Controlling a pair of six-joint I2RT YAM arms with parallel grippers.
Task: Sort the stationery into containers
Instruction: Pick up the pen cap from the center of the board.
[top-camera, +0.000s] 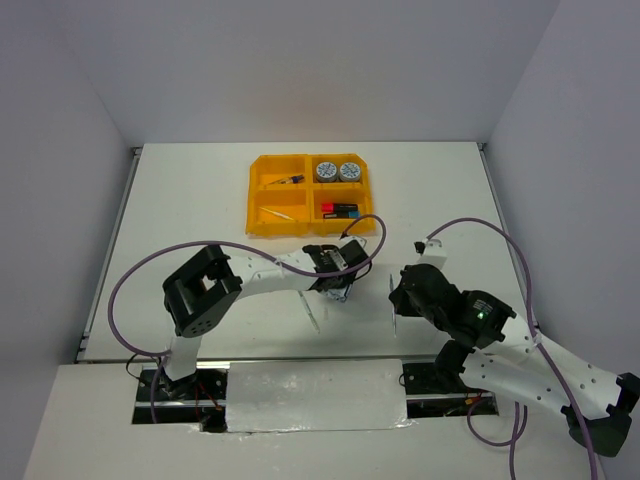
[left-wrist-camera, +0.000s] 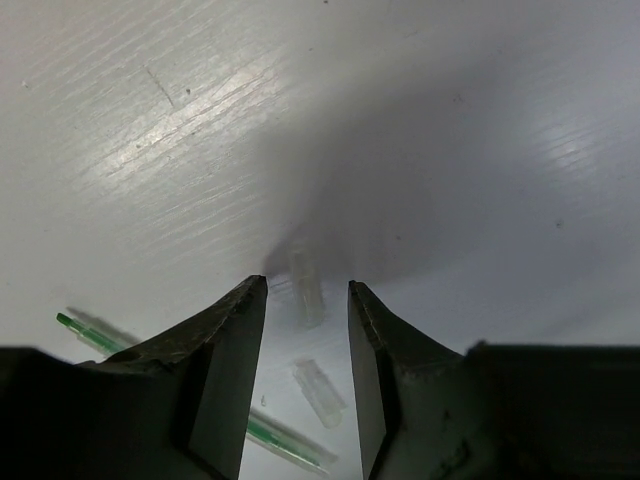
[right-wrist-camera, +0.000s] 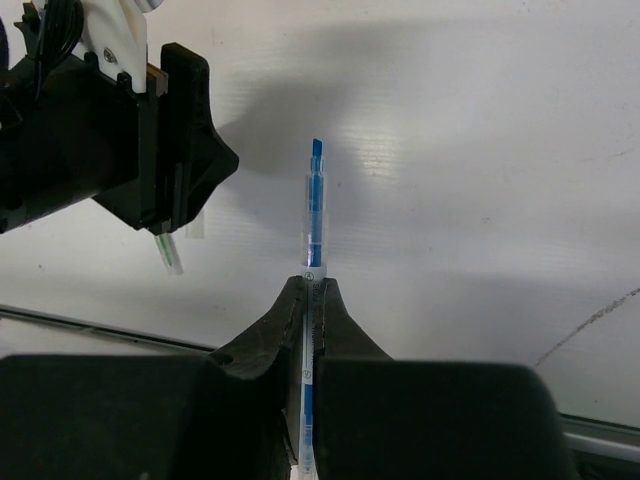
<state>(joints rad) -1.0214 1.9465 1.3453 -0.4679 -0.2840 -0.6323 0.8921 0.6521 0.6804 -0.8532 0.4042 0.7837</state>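
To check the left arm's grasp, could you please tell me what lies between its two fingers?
In the left wrist view, two small clear plastic pieces lie on the white table between the fingers, neither visibly touched.

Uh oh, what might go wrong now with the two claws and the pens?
1. The left claw stands open around a tiny clear piece; it might squirt away when squeezed.
2. The green pen lies right beside that claw and might get nudged.
3. The right claw pinches the blue pen with a long end sticking out, near the left claw; it might bump or tilt.
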